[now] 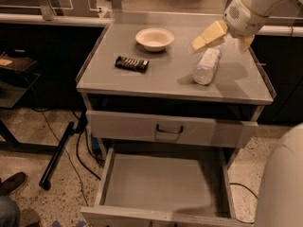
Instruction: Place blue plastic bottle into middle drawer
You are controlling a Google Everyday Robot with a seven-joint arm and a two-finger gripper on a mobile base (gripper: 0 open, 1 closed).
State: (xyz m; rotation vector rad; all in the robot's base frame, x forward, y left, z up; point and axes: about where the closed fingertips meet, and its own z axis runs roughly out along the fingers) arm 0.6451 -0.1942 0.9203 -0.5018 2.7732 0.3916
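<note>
The blue plastic bottle [207,66] is clear with a pale label and lies on its side on the right part of the grey cabinet top [165,77]. My gripper [226,40] hangs just above and behind the bottle's far end, open and holding nothing. One yellowish finger [208,36] points left and the other shows at the right. The middle drawer [165,181] is pulled out below, with a bare grey floor and nothing in it.
A white bowl [155,38] and a dark snack bar [131,64] sit on the cabinet top to the left. A drawer with a dark handle [169,128] is above the open one. Cables and a black pole [57,155] lie on the floor at left.
</note>
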